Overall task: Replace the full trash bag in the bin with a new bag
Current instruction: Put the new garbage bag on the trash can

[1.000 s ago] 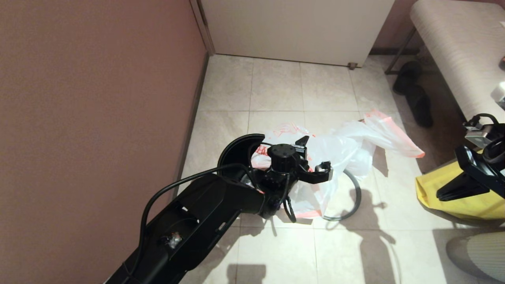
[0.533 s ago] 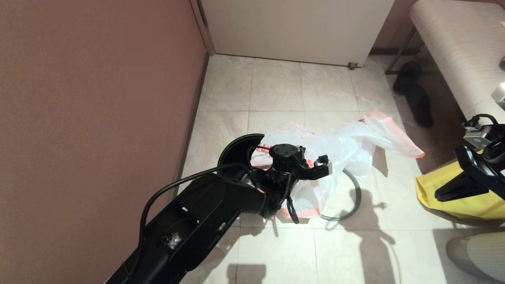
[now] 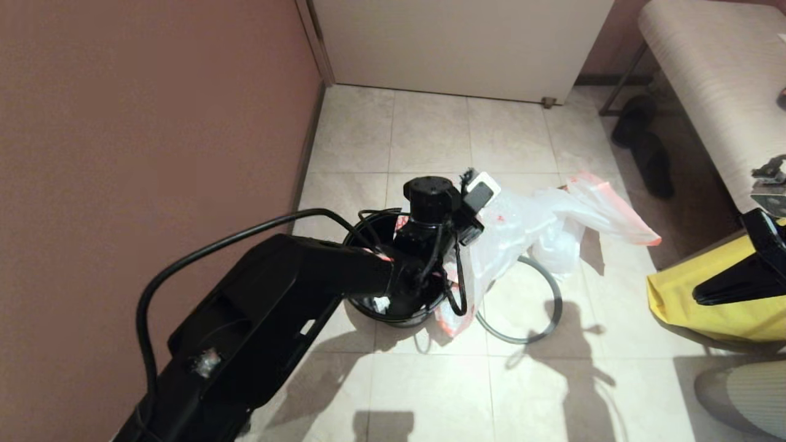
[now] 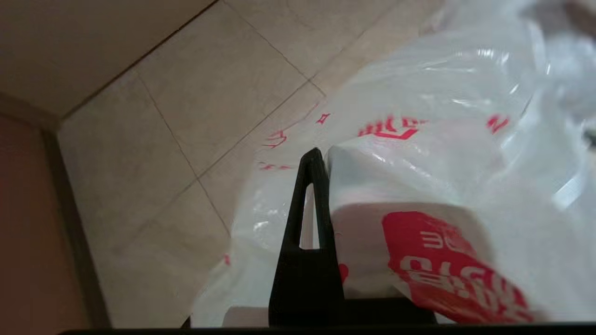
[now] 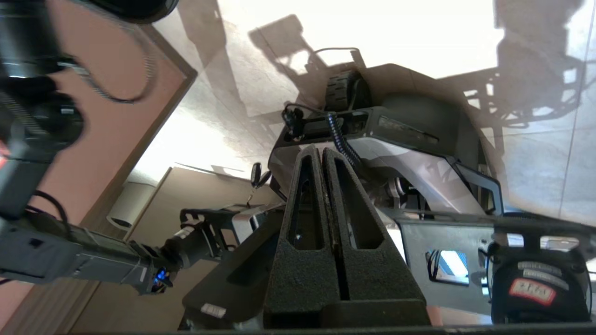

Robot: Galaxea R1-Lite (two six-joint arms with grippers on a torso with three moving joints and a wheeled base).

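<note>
The black bin [image 3: 402, 317] stands on the tiled floor by the wall, under my left arm's wrist [image 3: 433, 202]. The new bag [image 3: 522, 224], thin white plastic with red print and a red square logo [image 4: 447, 260], hangs from my left gripper [image 4: 322, 156]. It drapes over the bin's right side and trails across the floor. That gripper is shut on a fold of it; one black finger [image 4: 307, 218] shows and plastic covers the other. Something small and white [image 3: 381, 304] lies inside the bin. The full trash bag is out of view. My right gripper [image 5: 321, 151] is shut and empty.
The bin's grey ring rim [image 3: 556, 301] lies loose on the floor to the right of the bin. A big yellow bag [image 3: 681, 307] sits at the right edge, with my right gripper [image 3: 700, 299] above it. Dark slippers [image 3: 651, 159] lie beside a bench [image 3: 706, 80]. A reddish wall [image 3: 153, 123] runs along the left.
My left gripper has shut on the new bag, rolled and risen, lifting the bag's near part off the bin. More of the bin shows. The right arm has shifted slightly.
</note>
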